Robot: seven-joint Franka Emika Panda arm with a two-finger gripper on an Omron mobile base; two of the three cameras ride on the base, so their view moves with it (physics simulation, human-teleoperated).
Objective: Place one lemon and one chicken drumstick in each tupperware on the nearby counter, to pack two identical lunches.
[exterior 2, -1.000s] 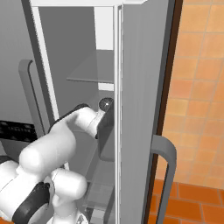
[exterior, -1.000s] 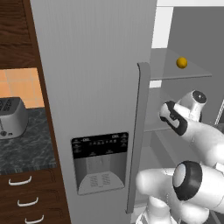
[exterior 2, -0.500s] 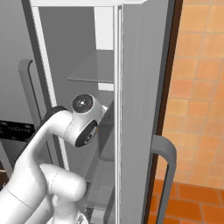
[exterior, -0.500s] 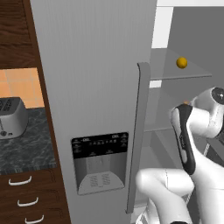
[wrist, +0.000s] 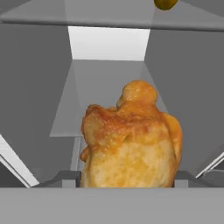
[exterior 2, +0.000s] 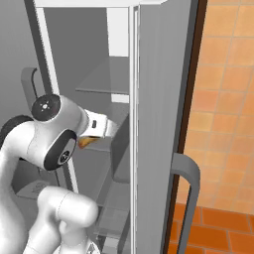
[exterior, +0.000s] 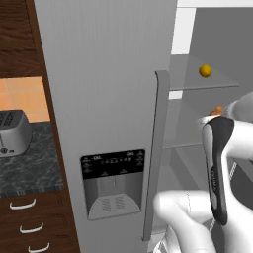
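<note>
Arm drawn back toward fridge opening; tool (wrist: 127, 181) part-spread, pinching chicken drumstick (wrist: 131, 140); lemon (exterior: 205, 70) on shelf above.

- Definitely a home kitchen, and the big grey fridge (exterior: 106, 99) gives it away: water and ice dispenser panel (exterior: 113, 183) in its door, long vertical handle (exterior: 155, 153).
- Left of the fridge there's a dark speckled stone surface (exterior: 29, 168) with a silver toaster (exterior: 14, 132) on it, wooden drawers (exterior: 29, 225) with curved silver handles below.
- Orange tiled wall (exterior 2: 225, 99) right of the fridge.
- Inside the fridge: glass shelves (exterior: 197, 81), a lemon (exterior: 205, 70), a chicken drumstick (wrist: 131, 140).
</note>
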